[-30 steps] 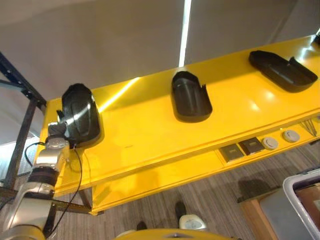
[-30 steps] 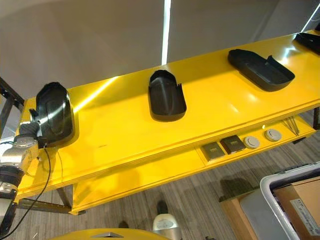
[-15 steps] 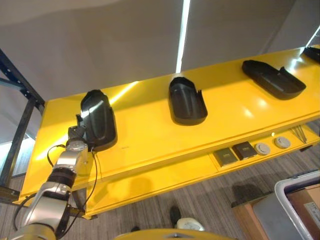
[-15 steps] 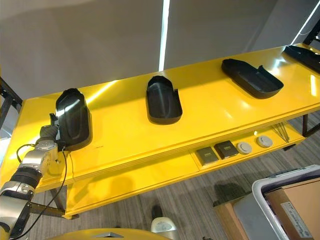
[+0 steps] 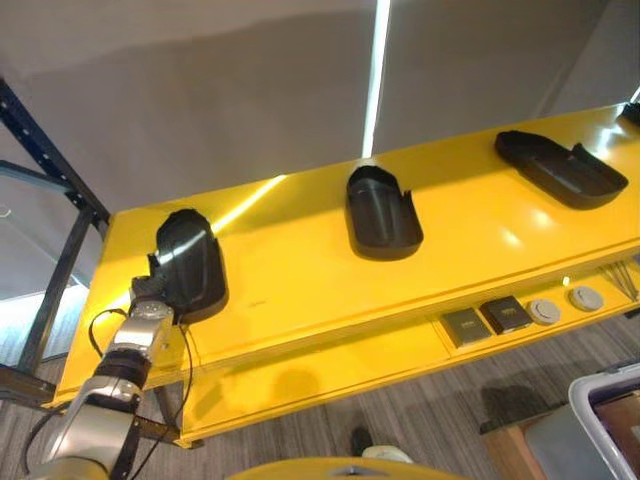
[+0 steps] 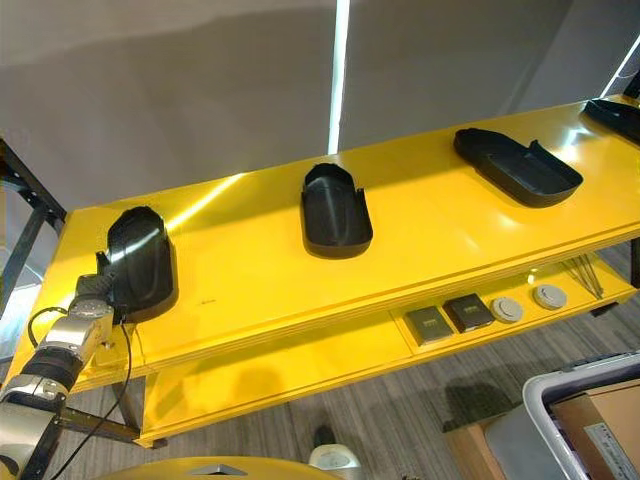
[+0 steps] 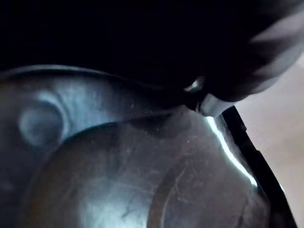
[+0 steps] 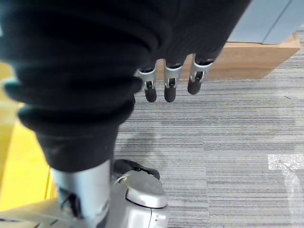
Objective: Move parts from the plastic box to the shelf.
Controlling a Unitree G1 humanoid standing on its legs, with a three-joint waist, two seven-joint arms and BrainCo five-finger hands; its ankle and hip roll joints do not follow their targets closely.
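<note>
Holding glossy black curved part (image 6: 139, 261) | left hand (image 6: 92, 291) | yellow shelf (image 6: 260, 270)

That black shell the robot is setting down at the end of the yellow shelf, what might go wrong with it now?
The black part sits near the shelf's end and front edge, with the left hand against it. Pulling the hand away carelessly might drag or tip the part toward that edge. It also appears to lie dome-up, unlike the two other parts, so it may slide more easily.
</note>
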